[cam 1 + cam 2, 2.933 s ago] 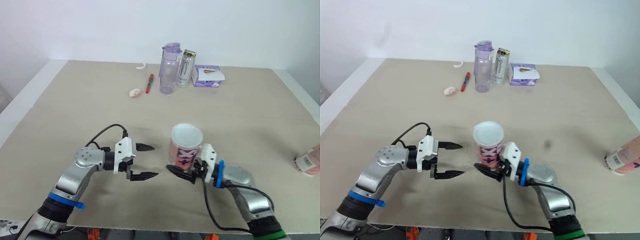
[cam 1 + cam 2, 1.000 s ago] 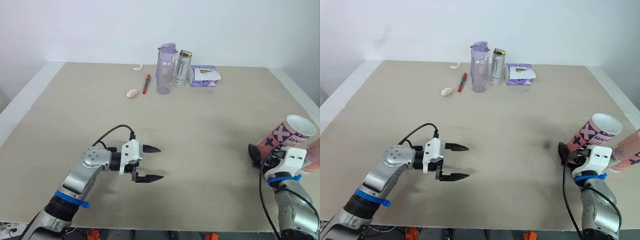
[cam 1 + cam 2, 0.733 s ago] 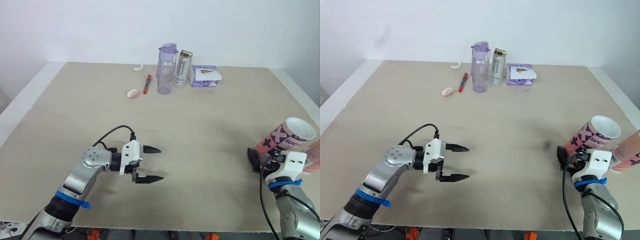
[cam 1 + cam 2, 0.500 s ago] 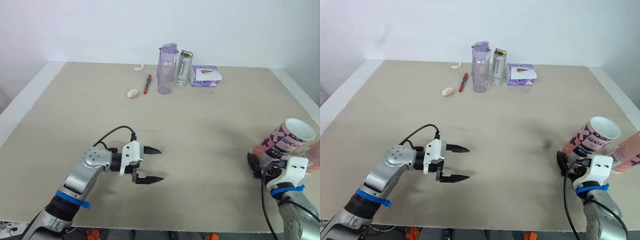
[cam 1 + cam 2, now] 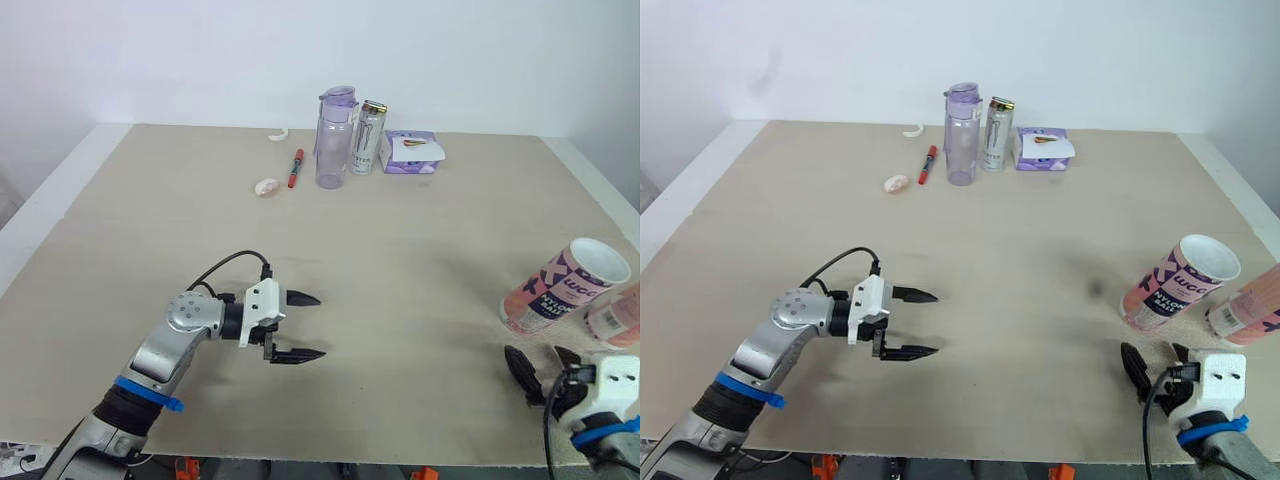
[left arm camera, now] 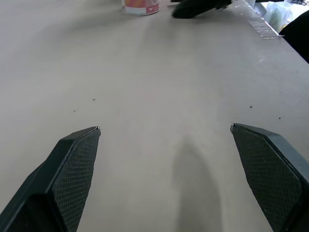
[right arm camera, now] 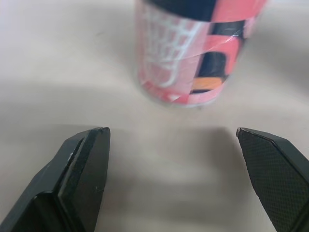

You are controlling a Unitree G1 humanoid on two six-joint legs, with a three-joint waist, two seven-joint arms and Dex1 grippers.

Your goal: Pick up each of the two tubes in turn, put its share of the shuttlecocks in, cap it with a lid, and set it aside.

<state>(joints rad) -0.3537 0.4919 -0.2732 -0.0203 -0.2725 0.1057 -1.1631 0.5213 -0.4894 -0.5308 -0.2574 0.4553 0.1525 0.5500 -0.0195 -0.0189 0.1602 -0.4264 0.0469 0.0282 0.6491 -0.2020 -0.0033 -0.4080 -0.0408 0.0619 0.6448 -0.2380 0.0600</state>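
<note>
Right gripper (image 5: 1153, 362) is being held open and empty just short of the tube (image 5: 1178, 283), not touching; left gripper (image 5: 915, 323) is being held open, well apart.

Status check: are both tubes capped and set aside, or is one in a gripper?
Done: the capped tube stands at the table's right side, white lid on, beside the second tube, whose top is cut off by the frame. In hand: nothing; the right gripper is open, just short of the capped tube, and the left gripper is open over bare table. Left: probably only confirming the second tube's lid.
</note>
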